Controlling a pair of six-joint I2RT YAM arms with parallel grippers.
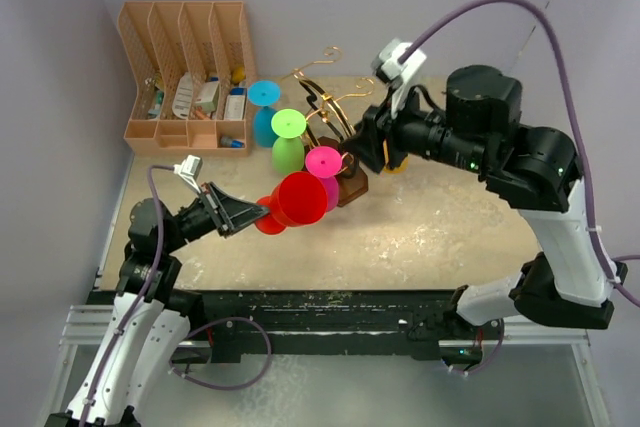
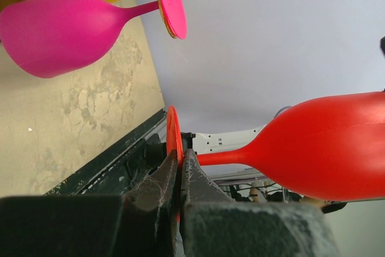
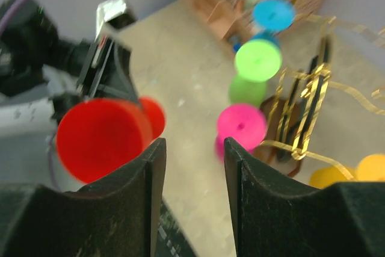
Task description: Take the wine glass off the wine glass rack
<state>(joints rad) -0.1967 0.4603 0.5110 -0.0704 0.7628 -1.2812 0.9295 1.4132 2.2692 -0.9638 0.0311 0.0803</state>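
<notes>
The left gripper (image 1: pixel 248 213) pinches the round foot of a red wine glass (image 1: pixel 300 197) between jaws pressed tight on it, holding the glass on its side above the table (image 1: pixel 430 237), clear of the wine glass rack (image 1: pixel 352 187) and just in front of it. In the left wrist view the red stem runs sideways out from the fingers (image 2: pixel 198 179) to the bowl. A pink glass (image 1: pixel 323 161) hangs bowl-down, its foot against the gold wire, close beside the red bowl and between it and the rack's dark base. A green glass (image 1: pixel 288 125) and a blue glass (image 1: pixel 264 94) sit foot-up to the left of the rack; whether they hang or stand cannot be told. A yellow glass (image 3: pixel 337 176) shows at the rack's far side. The right gripper (image 1: pixel 352 152) hovers next to the rack, jaws spread with nothing between them. A tan slotted desk organiser (image 1: pixel 185 27) fills the back-left corner.
</notes>
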